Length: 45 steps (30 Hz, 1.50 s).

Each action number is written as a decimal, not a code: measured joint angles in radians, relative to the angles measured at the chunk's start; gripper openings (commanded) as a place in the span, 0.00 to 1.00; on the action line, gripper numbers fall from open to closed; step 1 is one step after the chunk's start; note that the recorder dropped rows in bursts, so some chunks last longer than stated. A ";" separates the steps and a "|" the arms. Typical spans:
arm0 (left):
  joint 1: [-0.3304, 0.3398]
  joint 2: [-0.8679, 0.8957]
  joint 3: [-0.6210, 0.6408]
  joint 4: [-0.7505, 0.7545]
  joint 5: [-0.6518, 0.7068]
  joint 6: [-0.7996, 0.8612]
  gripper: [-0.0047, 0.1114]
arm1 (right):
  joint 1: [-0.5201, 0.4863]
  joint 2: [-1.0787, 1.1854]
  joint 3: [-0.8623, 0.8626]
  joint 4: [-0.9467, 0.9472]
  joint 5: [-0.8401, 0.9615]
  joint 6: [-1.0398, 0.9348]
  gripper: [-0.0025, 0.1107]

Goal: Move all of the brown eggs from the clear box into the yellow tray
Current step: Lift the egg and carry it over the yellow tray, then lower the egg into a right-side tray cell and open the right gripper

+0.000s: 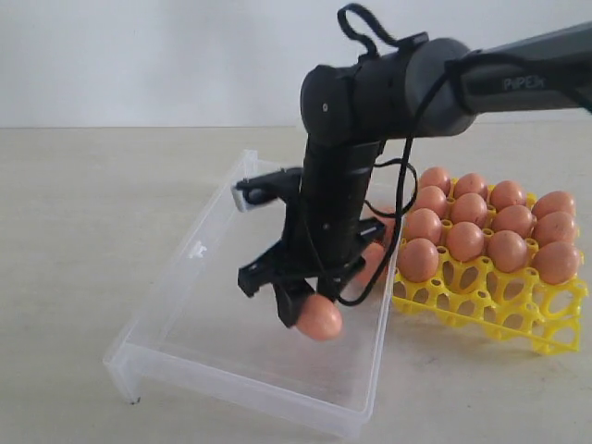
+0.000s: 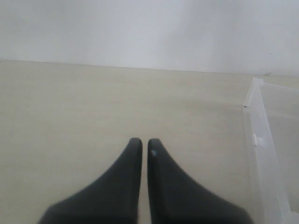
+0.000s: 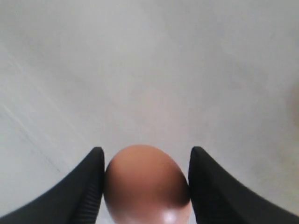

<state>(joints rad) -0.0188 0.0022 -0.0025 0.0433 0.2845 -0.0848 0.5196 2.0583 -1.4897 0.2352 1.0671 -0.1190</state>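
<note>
- Brown egg is clamped between the two black fingers of the right gripper, touching both. The right wrist view shows this contact most clearly.
- Exterior view alone gives the setting: the held egg hangs at the fingertips over the floor of the clear box. Whether it touches that floor cannot be told.
- Yellow tray stands off to the gripper's side, just beyond the box wall, with brown eggs filling its farther cells.
- Left gripper appears only in its own wrist view. Its jaws are together on nothing above bare table, with a corner of the box ahead and to one side.
</note>
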 measured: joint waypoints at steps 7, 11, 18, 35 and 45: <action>0.000 0.000 0.000 0.000 0.000 0.000 0.08 | 0.000 -0.104 0.001 0.000 -0.223 -0.002 0.02; 0.000 0.000 0.000 0.000 0.000 0.000 0.08 | 0.000 -0.158 0.002 0.001 -0.306 0.036 0.02; 0.000 0.000 0.000 0.000 0.000 0.000 0.08 | 0.000 -0.399 0.219 -0.005 -0.643 0.053 0.02; 0.000 0.000 0.000 0.000 0.000 0.000 0.08 | -0.369 -1.008 1.043 0.235 -1.374 0.197 0.02; 0.000 0.000 0.000 0.000 0.000 0.000 0.08 | -0.615 -0.777 0.921 -0.739 -1.548 0.970 0.02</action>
<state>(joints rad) -0.0188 0.0022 -0.0025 0.0433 0.2845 -0.0848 -0.0956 1.2812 -0.5689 -0.5040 -0.4814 0.8510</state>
